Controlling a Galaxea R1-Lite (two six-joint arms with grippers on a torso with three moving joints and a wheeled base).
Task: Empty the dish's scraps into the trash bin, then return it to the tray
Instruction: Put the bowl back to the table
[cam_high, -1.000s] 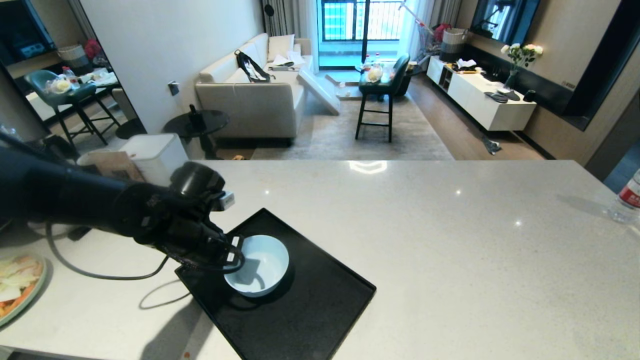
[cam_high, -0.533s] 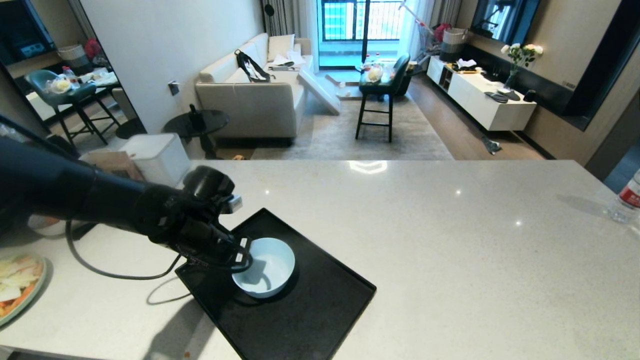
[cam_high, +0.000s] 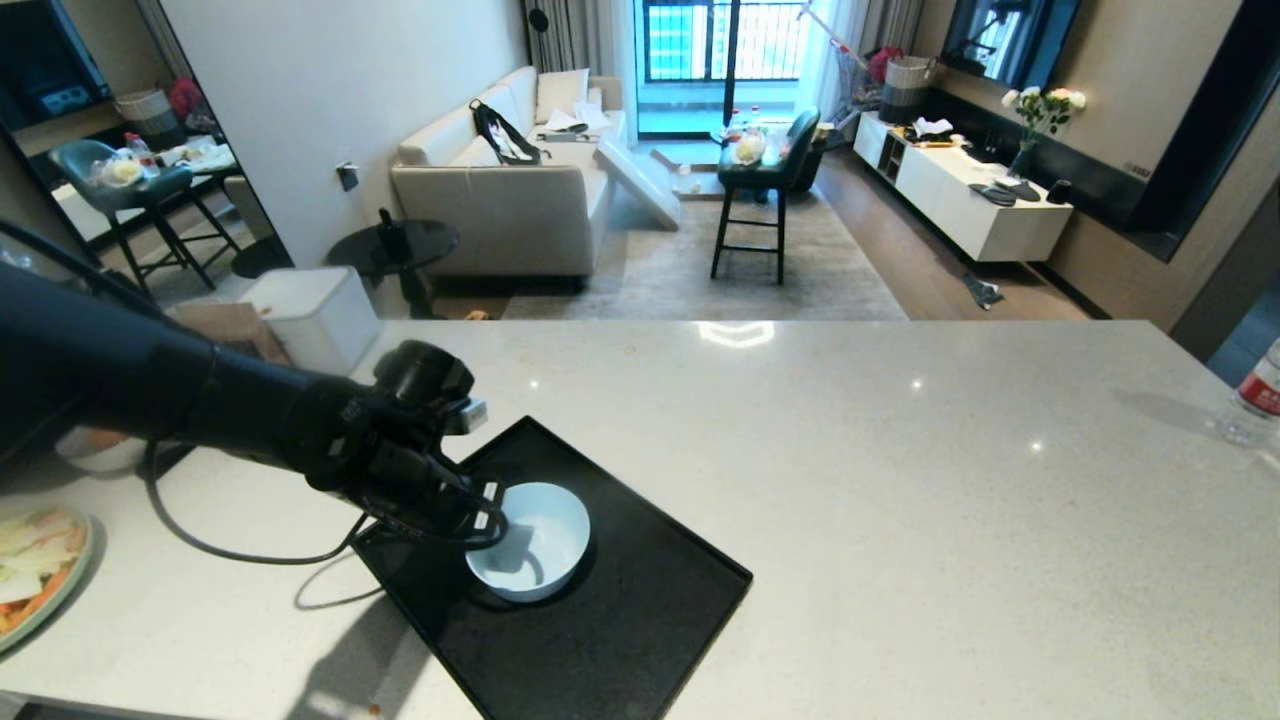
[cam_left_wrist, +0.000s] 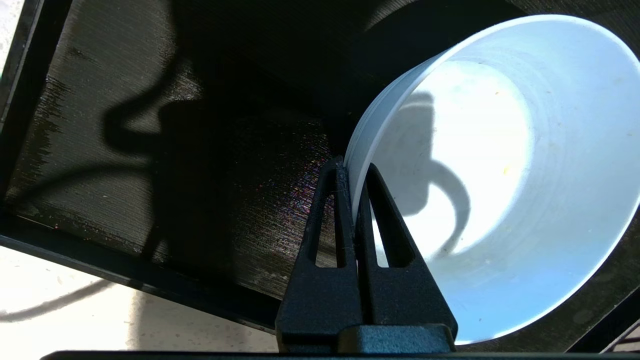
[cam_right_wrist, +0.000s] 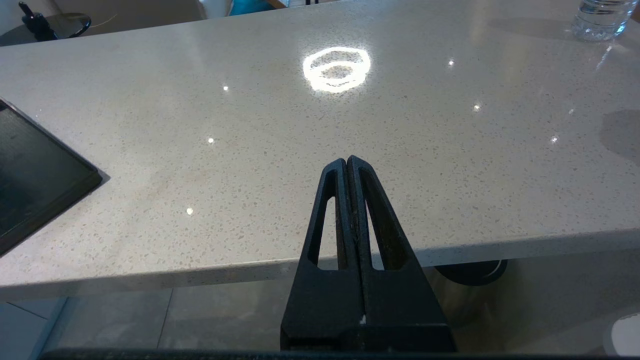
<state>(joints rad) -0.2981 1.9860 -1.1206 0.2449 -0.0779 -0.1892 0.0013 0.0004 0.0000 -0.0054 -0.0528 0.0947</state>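
while the left end effector (cam_left_wrist: 352, 172) pinches the dish (cam_left_wrist: 500, 175) rim, its arm reaches over the tray (cam_high: 620, 630).

Empty pale-blue dish (cam_high: 530, 541) tilted on black tray (cam_high: 640, 620), nr left edge.

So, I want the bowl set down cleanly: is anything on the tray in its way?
Nothing visible. The left gripper is shut on the bowl's rim, holding it over the black tray, and the tray surface around it is bare. The bowl looks empty of scraps.
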